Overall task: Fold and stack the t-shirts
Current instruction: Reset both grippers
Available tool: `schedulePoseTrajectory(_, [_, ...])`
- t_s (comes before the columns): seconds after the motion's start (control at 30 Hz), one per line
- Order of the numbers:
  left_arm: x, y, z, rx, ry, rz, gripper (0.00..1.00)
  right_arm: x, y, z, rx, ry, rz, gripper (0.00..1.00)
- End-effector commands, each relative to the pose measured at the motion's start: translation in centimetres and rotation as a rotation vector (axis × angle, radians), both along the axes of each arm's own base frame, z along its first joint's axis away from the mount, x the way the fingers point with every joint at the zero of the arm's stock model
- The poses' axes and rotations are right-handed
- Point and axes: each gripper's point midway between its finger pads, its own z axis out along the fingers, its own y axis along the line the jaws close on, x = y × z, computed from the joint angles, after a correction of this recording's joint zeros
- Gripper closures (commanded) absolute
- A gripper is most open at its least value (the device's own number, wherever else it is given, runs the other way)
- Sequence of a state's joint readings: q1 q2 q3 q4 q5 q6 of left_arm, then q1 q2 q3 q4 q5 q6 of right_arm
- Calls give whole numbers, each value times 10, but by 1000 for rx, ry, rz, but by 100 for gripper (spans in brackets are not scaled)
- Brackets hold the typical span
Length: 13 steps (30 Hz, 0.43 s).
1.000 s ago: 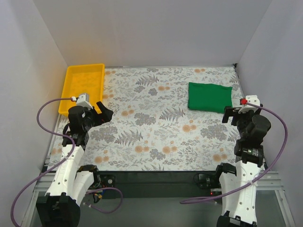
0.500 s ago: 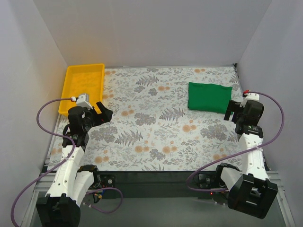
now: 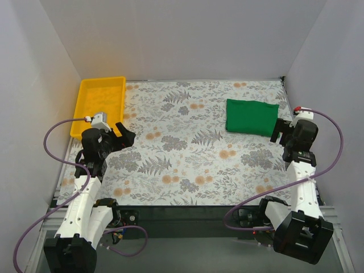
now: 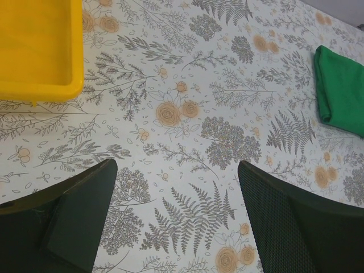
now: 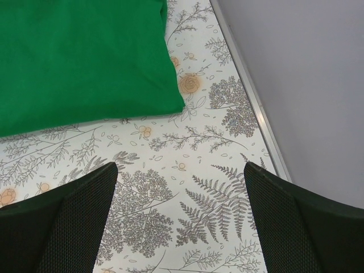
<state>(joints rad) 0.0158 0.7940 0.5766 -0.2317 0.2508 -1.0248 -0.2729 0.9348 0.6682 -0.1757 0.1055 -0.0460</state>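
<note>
Green t-shirt [image 3: 252, 116] is noted folded flat on the table [image 3: 187, 165], far right, well apart from the yellow tray [image 3: 102, 105]. Left gripper [image 4: 176, 170] and right gripper [image 5: 182, 170] are recorded wide open, nothing grasped. The right one is positioned just beside the shirt's near right corner.

1. Left wrist view: the tray [image 4: 34, 51] runs off the picture at 9 and 12 o'clock, so only one corner of it shows.
2. Same view: the t-shirt [image 4: 341, 91] is cut off at 3 o'clock, and its far side is out of sight.
3. Right wrist view: the t-shirt runs off at 9 and 12 o'clock, leaving one corner in the picture.
4. Wrist views: the fingers of the left gripper [image 4: 175, 168] and the right gripper [image 5: 179, 168] are cut off at 6 o'clock.
5. Top view: the t-shirt's layers are too small to count, and the left arm's elbow is clipped at 6 o'clock.
</note>
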Motion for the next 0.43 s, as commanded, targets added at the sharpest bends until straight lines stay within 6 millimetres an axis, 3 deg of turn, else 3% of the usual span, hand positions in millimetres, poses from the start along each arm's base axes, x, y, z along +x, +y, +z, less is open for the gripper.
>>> schedulePoseTrajectory(0.0, [-1,1,5,16,-34,-4,13,5,-2,7,-17,-50,1,2])
schedulePoseTrajectory(0.4, [0,0,5,18,-38,-7,13,7,0,6,-34,-46,31,2])
